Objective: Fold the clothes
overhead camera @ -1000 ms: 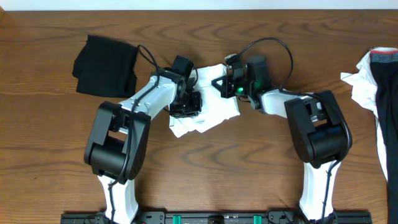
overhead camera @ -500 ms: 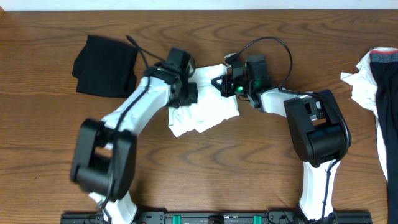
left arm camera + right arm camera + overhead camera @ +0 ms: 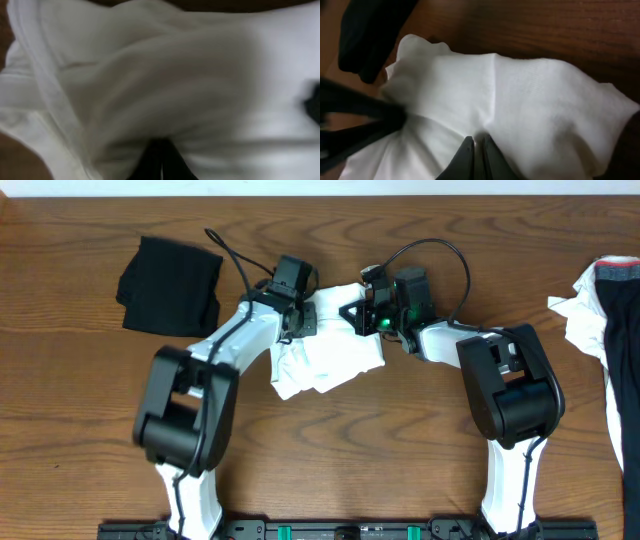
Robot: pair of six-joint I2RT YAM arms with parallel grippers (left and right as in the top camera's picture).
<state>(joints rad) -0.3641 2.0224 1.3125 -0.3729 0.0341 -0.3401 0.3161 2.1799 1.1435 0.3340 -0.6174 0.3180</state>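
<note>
A white T-shirt (image 3: 335, 360) lies bunched at the table's middle; its print is hidden. My left gripper (image 3: 297, 322) sits on the shirt's upper left part, fingers together in the cloth (image 3: 161, 160), with white fabric (image 3: 165, 75) filling the left wrist view. My right gripper (image 3: 352, 312) is at the shirt's upper right edge, its fingers (image 3: 476, 150) pinched together on a fold of the white shirt (image 3: 530, 100). The left arm shows as a dark shape (image 3: 360, 115) at the left of the right wrist view.
A folded black garment (image 3: 170, 285) lies at the far left. A heap of white and dark clothes (image 3: 605, 330) lies at the right edge. Cables loop over both wrists. Bare wood lies in front of the shirt.
The left gripper has moved up and away from the shirt's lower left part to its upper left edge, and the left arm has swung about. The right arm has stayed still.
</note>
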